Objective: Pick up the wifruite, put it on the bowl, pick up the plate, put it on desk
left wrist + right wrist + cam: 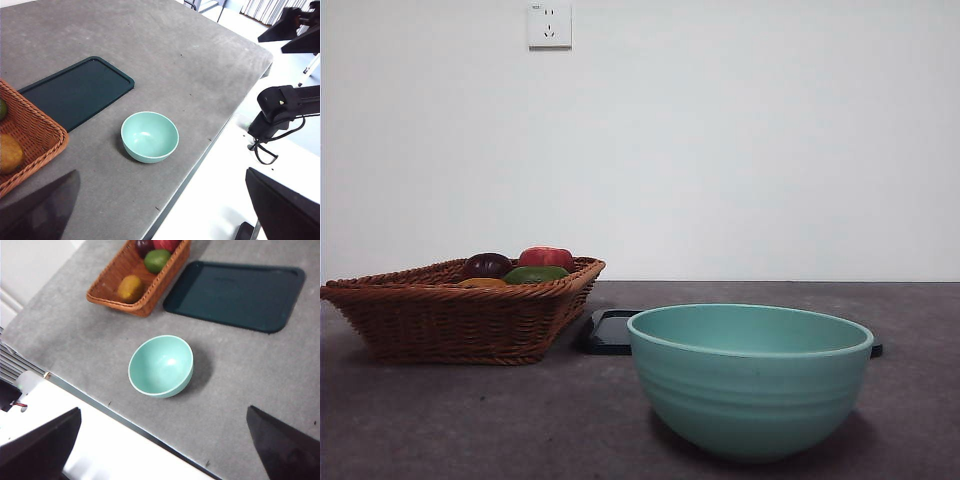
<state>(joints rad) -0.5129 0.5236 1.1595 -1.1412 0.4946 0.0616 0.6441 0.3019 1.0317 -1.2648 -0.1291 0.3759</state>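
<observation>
While both arms wait high up, the left gripper and right gripper have their jaws wide apart and hold nothing. Far below them, the wifruite sits in the basket, touching the green fruit. Reaching in could bump that fruit or grab it instead. The bowl is empty.

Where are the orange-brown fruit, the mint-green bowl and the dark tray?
orange-brown fruit (129, 288), right wrist view, middle of its skin.
mint-green bowl (750, 395), front view, ridged outer wall.
dark tray (75, 92), left wrist view, flat centre.
</observation>
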